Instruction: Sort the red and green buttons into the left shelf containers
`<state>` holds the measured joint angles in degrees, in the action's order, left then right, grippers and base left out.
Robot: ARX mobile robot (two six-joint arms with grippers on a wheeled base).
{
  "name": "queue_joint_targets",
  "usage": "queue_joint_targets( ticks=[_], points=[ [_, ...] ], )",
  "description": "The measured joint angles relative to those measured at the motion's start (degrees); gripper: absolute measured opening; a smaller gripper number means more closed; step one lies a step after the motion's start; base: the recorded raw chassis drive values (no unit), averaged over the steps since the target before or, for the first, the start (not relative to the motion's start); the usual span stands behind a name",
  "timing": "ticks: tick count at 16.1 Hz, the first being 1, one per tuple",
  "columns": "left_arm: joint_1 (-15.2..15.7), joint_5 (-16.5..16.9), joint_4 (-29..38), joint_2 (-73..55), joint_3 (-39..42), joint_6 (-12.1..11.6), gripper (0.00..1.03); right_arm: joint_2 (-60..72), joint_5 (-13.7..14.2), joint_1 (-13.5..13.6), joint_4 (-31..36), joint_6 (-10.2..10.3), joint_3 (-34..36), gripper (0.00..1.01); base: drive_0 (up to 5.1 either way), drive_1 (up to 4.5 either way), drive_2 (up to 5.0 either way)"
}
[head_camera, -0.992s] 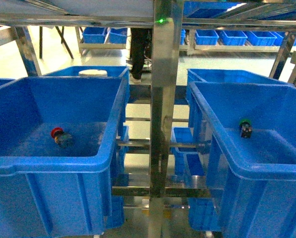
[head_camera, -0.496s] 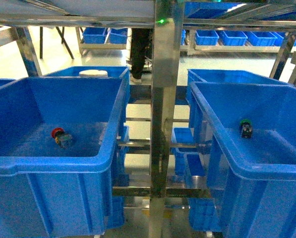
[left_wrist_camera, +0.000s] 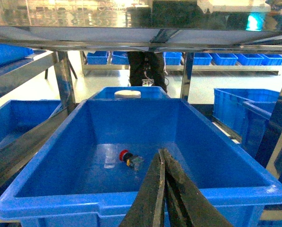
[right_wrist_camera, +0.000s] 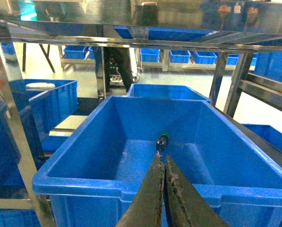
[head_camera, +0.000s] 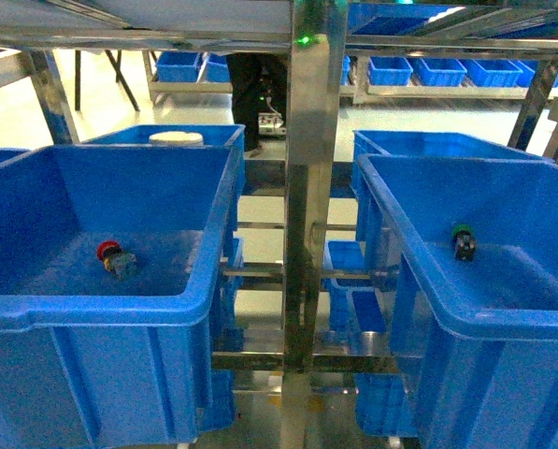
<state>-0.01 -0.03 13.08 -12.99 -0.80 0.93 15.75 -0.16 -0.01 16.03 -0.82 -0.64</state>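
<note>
The red button point(head_camera: 110, 253) lies on its side on the floor of the large blue bin point(head_camera: 92, 309) on the left. The green button point(head_camera: 463, 241) rests in the large blue bin point(head_camera: 484, 323) on the right. Neither gripper shows in the head view. In the left wrist view my left gripper point(left_wrist_camera: 162, 152) is shut and empty, over the near rim of its bin point(left_wrist_camera: 60, 203), with the red button point(left_wrist_camera: 127, 157) ahead and to the left. My right gripper point(right_wrist_camera: 160, 157) is shut and empty, still outside its bin, well short of the green button point(right_wrist_camera: 163, 141).
A steel shelf post point(head_camera: 307, 187) stands between the two bins. A second blue bin with a white lid point(head_camera: 176, 137) sits behind the left one. A person point(head_camera: 260, 84) stands in the aisle beyond. Smaller blue trays point(head_camera: 447, 70) line the far racks.
The person behind the shelf has shifted a little. Both buttons and both bins lie where they were.
</note>
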Motion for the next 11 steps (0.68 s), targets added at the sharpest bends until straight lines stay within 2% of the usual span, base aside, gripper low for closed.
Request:
queue_joint_targets(
  ticks=[5, 6, 7, 11],
  points=[
    [0.0, 0.0, -1.7, 1.68, 0.0, 0.0, 0.02, -1.79, 0.02, 0.0, -2.12, 0.0, 0.0, 0.02, 0.0, 0.0, 0.0],
    [0.0, 0.07, -12.11, 12.31, -0.07, -0.09, 0.02, -5.97, 0.04, 0.0, -6.27, 0.0, 0.0, 0.02, 0.0, 0.0, 0.0],
    [0.04, 0.31, -13.77, 12.37, -0.04, -0.15, 0.02, -12.07, 0.0, 0.0, -15.3, 0.02, -0.07, 0.02, 0.0, 0.0, 0.0],
    [0.0, -0.02, -13.33, 12.37, -0.04, -0.17, 0.02, -15.45, 0.15, 0.0, -16.39, 0.0, -0.07, 0.02, 0.0, 0.0, 0.0]
  ],
)
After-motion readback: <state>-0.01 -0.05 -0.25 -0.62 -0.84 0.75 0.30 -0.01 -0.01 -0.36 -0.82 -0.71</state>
